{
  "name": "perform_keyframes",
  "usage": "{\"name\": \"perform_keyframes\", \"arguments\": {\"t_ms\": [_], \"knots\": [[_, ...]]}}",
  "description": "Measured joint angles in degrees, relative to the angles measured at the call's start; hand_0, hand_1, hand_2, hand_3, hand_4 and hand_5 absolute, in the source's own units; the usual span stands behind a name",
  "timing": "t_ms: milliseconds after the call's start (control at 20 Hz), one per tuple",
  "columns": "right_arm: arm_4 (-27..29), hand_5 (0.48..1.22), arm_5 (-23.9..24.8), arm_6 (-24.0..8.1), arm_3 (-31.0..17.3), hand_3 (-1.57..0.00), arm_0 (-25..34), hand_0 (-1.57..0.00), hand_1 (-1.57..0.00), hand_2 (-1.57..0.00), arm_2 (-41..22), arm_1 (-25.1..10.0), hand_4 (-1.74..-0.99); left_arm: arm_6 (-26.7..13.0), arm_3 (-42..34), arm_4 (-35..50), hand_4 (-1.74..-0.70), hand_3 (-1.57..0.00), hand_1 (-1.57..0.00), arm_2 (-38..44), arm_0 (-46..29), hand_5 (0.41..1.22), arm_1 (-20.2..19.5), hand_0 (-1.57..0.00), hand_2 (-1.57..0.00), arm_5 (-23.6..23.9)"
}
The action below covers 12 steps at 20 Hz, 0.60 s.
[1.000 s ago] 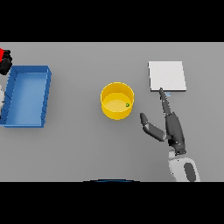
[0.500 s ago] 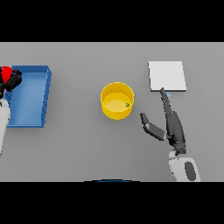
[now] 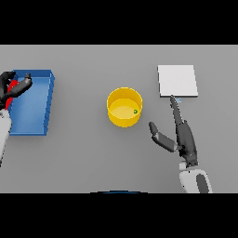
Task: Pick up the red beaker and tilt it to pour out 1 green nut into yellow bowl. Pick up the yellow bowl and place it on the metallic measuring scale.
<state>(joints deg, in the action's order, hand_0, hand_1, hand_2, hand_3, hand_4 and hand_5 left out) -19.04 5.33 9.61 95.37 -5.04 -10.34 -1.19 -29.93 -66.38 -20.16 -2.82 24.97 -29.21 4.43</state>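
Since a moment ago my left hand (image 3: 14, 86), clenched round the red beaker (image 3: 15, 88), has come in over the blue tray (image 3: 46, 104); my right hand (image 3: 179, 135), fingers straight, is nearer: yellow bowl (image 3: 124, 107) at its ten o'clock, scale (image 3: 177, 81) at twelve

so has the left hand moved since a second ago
Yes. The left hand, curled round the red beaker, has come in from the view's left edge toward the blue tray, now over its left rim.
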Motion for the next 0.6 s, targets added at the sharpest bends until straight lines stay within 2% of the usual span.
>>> {"name": "perform_keyframes", "arguments": {"t_ms": [150, 250, 300, 400, 500, 600], "knots": [[-0.02, 0.643, -0.33, -0.23, -0.32, 0.00, 0.43, 0.00, 0.00, 0.00, 0.10, -0.33, -1.019, 2.15, 2.15, -0.46, -0.80, -0.13, -0.13, -0.13, 0.66, 0.649, 0.06, -0.16, -0.14, 0.31], [-0.89, 0.640, -0.48, -1.89, -0.96, 0.00, 1.06, 0.00, 0.00, 0.00, 0.03, -0.82, -1.020, 3.53, 1.76, -0.12, -0.78, -0.08, -0.08, 0.36, 0.19, 0.651, -0.26, -0.10, -0.09, 0.58], [-2.25, 0.666, -0.32, -3.58, -0.53, 0.00, 1.51, 0.00, 0.00, 0.00, -0.34, -1.26, -1.014, 3.93, 1.78, -0.31, -0.77, -0.07, -0.07, 0.44, 0.58, 0.655, -0.33, -0.08, -0.07, 0.98], [-2.37, 0.674, -4.82, -3.60, -1.94, 0.00, 5.00, 0.00, 0.00, 0.00, -0.79, -4.53, -1.022, 4.66, 0.85, -0.50, -0.76, -0.04, -0.04, 0.03, 0.12, 0.659, -0.12, -0.05, -0.04, 1.55], [-6.57, 0.678, -9.15, -5.46, -2.35, 0.00, 9.71, 0.00, 0.00, 0.00, -2.63, -9.60, -1.071, 4.95, 0.31, -0.15, -0.75, -0.03, -0.03, -0.10, 0.47, 0.662, 0.07, -0.03, -0.03, 1.49], [-10.49, 0.674, -12.66, -7.52, -3.18, 0.00, 13.29, 0.00, 0.00, 0.00, -5.36, -12.23, -1.122, 5.88, 0.22, 0.16, -0.74, -0.02, -0.02, -0.03, -0.07, 0.668, -0.09, -0.02, -0.02, 1.37]]}}
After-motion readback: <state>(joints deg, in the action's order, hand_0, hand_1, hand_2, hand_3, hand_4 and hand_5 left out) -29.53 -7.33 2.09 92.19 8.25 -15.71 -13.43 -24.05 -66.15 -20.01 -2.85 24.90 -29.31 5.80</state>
